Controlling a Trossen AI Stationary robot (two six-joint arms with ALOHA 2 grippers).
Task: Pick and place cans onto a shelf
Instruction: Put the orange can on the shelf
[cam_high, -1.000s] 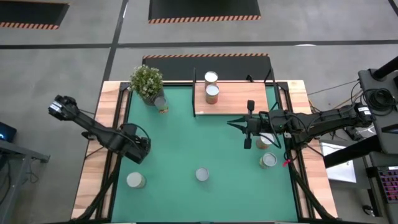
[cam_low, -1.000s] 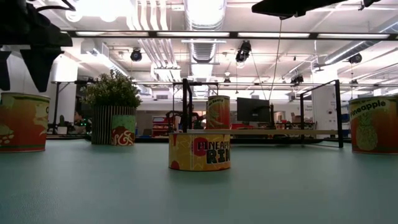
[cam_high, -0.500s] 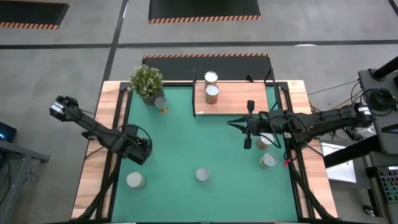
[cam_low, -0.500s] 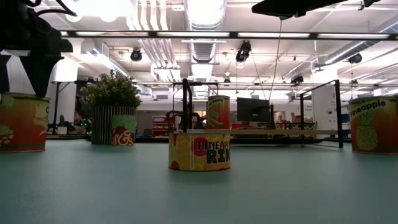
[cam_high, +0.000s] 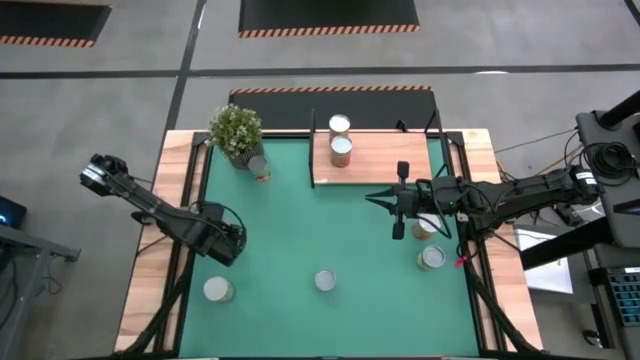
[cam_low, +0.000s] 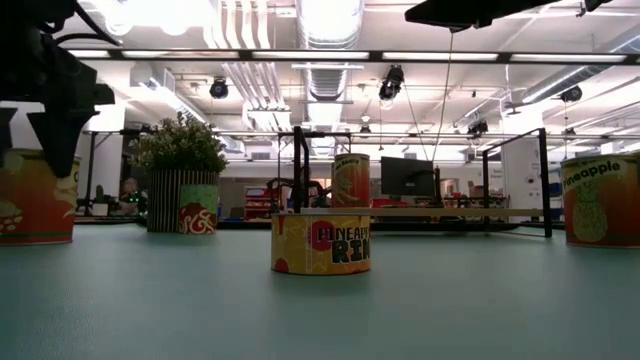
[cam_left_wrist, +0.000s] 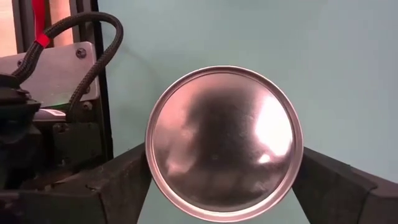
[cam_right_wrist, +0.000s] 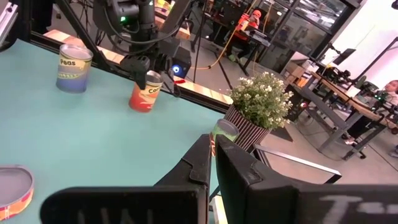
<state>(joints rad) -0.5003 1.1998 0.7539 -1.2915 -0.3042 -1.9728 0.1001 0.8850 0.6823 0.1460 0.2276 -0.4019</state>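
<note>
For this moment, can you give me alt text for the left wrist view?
A can's round silvery lid fills the frame, seen from above between the left gripper's two dark open fingers. It stands on the green mat beside black cabling.

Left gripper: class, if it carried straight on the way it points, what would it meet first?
The can directly below the left gripper: its silvery top sits between the open fingers, probably the can at the mat's left edge.

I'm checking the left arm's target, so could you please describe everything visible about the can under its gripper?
The can stands upright on the green mat near its left edge. Its round silvery top is shiny, rimmed and unopened; its side label is orange and red. The left gripper is over it, open, one finger on each side of the can; contact cannot be told. No other can touches it.
</note>
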